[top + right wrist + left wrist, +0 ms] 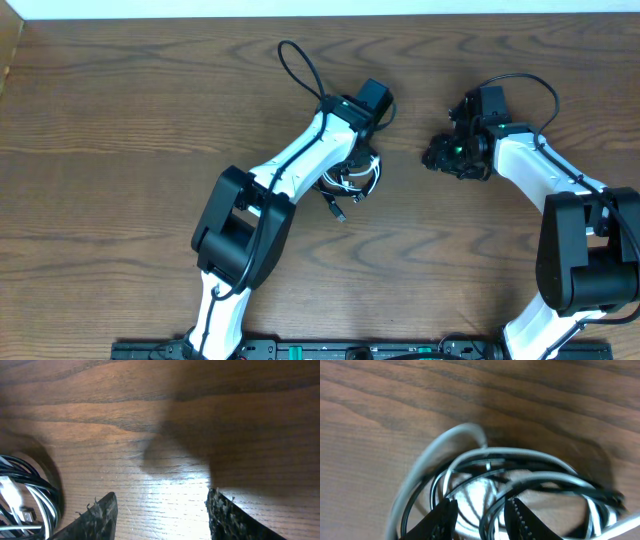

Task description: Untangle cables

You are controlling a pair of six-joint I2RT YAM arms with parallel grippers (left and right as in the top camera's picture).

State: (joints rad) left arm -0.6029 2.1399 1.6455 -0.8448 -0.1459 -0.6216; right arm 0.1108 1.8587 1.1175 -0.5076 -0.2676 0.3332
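The cables (352, 180) lie in a small tangled coil of black and white cords at the table's middle, with one black plug end (340, 212) sticking out toward the front. My left gripper (354, 166) hangs right over the coil. In the left wrist view its jaws (481, 510) stand apart, straddling black and white strands (490, 455) without pinching them; a white cord (462, 431) loops out beyond. My right gripper (433, 157) is to the right of the coil, open (160, 502) over bare wood, with the coil (30, 495) at its left.
A brown wooden table (120, 120) carries everything. Thick black arm wires (530, 82) loop up behind the left wrist (298, 62) and the right wrist. The table's far edge (300, 10) runs along the top, and a black rail (330, 350) along the front.
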